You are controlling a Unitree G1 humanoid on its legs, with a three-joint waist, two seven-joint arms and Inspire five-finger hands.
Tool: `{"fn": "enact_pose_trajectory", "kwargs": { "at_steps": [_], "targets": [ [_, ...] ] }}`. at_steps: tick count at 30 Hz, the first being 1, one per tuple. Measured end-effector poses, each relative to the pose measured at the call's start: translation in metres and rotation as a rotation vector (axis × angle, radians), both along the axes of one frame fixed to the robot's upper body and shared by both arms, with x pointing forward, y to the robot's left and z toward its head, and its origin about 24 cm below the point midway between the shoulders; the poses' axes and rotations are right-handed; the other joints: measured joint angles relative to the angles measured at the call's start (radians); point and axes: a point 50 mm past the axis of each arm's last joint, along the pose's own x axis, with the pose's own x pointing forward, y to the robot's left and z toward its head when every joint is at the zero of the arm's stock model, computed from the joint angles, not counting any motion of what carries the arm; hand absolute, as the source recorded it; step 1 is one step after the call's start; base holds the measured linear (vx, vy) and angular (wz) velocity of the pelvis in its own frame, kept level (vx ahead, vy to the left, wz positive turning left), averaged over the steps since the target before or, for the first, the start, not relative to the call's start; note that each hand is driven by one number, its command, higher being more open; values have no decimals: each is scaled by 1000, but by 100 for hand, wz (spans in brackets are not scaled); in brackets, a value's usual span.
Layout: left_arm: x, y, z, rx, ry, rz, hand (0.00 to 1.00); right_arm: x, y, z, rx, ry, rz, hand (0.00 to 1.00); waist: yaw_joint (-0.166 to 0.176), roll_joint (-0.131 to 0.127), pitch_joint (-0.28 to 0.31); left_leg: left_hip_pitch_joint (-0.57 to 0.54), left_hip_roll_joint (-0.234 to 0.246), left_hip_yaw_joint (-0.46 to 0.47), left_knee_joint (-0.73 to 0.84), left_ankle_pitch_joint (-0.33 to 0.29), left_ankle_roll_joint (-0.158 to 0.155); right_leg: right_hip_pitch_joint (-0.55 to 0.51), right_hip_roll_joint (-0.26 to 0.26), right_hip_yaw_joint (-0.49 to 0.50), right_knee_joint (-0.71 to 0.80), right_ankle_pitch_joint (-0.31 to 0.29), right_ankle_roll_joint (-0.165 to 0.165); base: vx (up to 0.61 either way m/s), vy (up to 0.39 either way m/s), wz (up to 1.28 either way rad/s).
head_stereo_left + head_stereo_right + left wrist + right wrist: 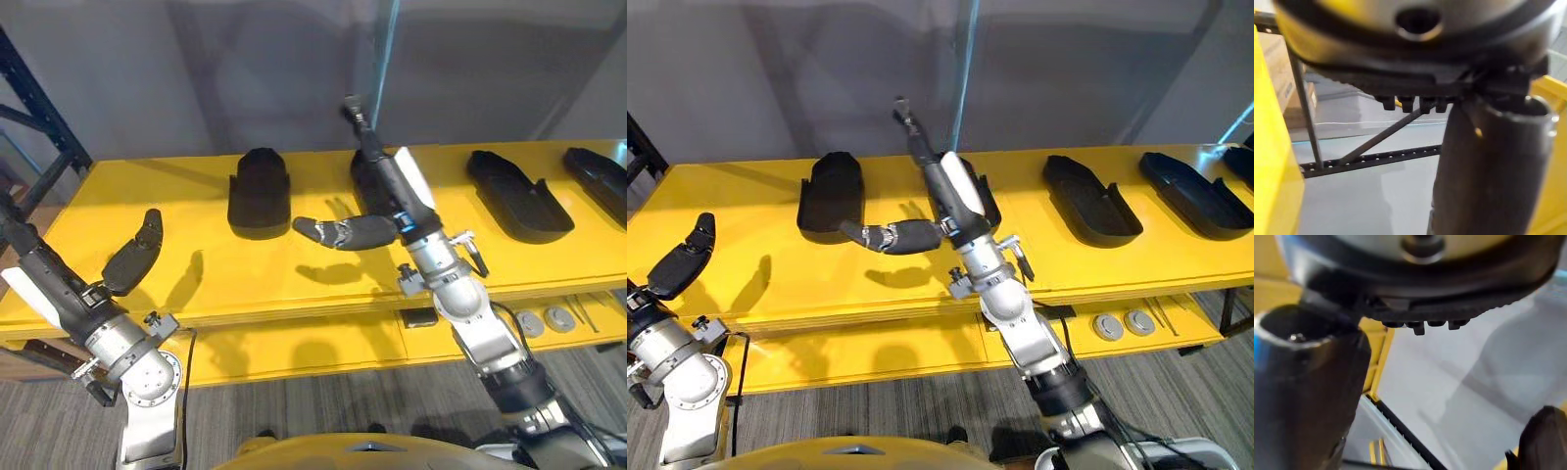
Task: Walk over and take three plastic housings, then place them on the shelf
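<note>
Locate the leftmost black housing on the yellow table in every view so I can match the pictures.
Left eye view: leftmost housing, just left of centre, on the yellow table.
Right eye view: leftmost housing, further left in the picture.
Left wrist view: not in it.
Right wrist view: a dark shape at one corner, too unclear to call.
Shared landmark: the right hand, fingertips pointing at the housing's near right corner.

My bench (pixel 294 284) is plain bright yellow. The plastic housings (pixel 260 191) (pixel 517 194) (pixel 598 181), from 11 to 2 o'clock, are all matte black. The fingers of my left hand (pixel 132 257) and right hand (pixel 358 233) are dark charcoal. The floor (pixel 323 401) at 6 o'clock is grey and finely streaked.
</note>
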Motion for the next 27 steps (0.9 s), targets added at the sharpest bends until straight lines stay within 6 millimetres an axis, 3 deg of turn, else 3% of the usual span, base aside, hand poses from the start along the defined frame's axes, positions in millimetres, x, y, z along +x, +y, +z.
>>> {"fn": "enact_pose_trajectory", "kwargs": {
  "at_steps": [4, 10, 17, 27],
  "targets": [
    [2, -1, -12, -11, 51, -10, 100, 23, 15, -20, -231, 69, 27, 100, 40, -16, 9, -1, -1, -16, -12, 10, -2, 4, 0, -16, 0, 0, -1, 1, -2, 13],
    [3, -4, -14, -9, 55, -40, 100, 40, 38, -36, -481, 101, 98, 100, 79, -32, 34, -2, -2, -37, -16, 14, -2, 11, -1, -36, 0, -4, -2, 14, 1, 11],
    [4, -5, -13, -6, 48, -76, 100, 58, 38, -37, -617, 87, 61, 100, 100, -35, 55, -5, -3, -58, -16, 11, -3, 20, -2, -60, 0, -15, 0, 13, 0, 9],
    [5, -6, -13, -8, 57, -101, 100, 63, 49, -33, -730, 90, 122, 100, 111, -47, 83, -4, -2, -68, 5, -7, -6, 36, -3, -71, 0, -25, -2, 12, 1, 2]
  ]
}}
